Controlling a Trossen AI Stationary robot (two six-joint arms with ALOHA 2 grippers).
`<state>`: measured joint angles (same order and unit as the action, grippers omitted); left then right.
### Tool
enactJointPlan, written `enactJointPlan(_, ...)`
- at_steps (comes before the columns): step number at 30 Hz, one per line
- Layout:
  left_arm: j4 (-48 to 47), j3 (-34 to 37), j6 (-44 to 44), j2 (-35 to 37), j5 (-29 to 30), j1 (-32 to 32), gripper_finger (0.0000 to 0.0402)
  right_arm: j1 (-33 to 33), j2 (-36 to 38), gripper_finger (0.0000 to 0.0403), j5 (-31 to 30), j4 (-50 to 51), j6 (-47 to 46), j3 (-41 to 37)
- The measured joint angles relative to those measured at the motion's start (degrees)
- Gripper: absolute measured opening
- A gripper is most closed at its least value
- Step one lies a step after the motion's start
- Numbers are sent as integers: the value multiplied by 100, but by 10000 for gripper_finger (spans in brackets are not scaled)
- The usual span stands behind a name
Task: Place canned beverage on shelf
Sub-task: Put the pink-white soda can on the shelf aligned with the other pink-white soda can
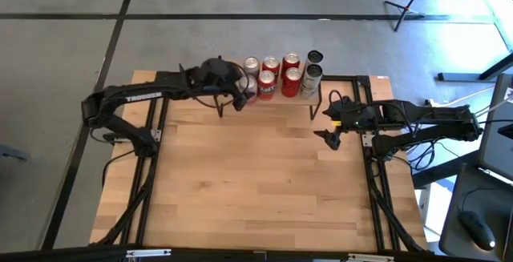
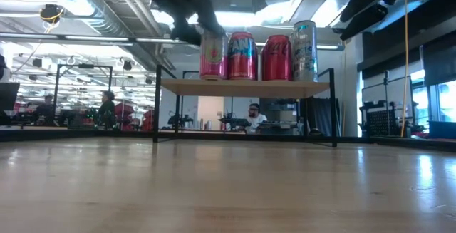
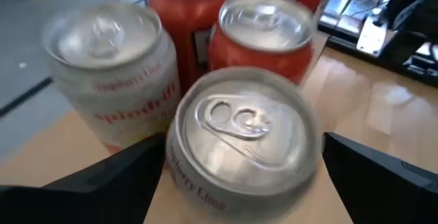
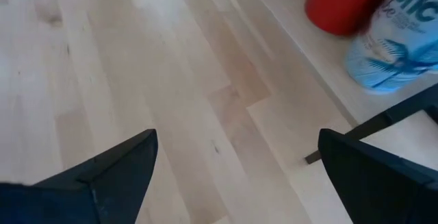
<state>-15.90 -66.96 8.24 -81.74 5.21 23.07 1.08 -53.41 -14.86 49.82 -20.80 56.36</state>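
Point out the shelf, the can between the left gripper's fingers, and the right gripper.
shelf (image 2: 246, 88): low view, front edge of its wooden top.
white can (image 3: 243, 131): left wrist view, its silver lid.
right gripper (image 1: 328, 125): high view, midway between its fingertips, over the table.

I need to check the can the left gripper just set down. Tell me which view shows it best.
The left wrist view: the can fills the frame, lid up, between the open left gripper fingers. The high view shows it partly covered by the gripper; the low view shows its side on the shelf; the right wrist view misses it.
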Motion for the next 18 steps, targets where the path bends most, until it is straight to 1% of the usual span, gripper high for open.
enactJointPlan(10,-125,-53,-111,979,-35,-61,378,2,2,390,45,2,2,2)
enactJointPlan(16,-972,-38,-254,1055,-292,-276,378,2,2,390,42,2,2,2)
enactJointPlan(18,-1052,76,-416,983,-140,-366,378,0,2,390,37,1,2,2)
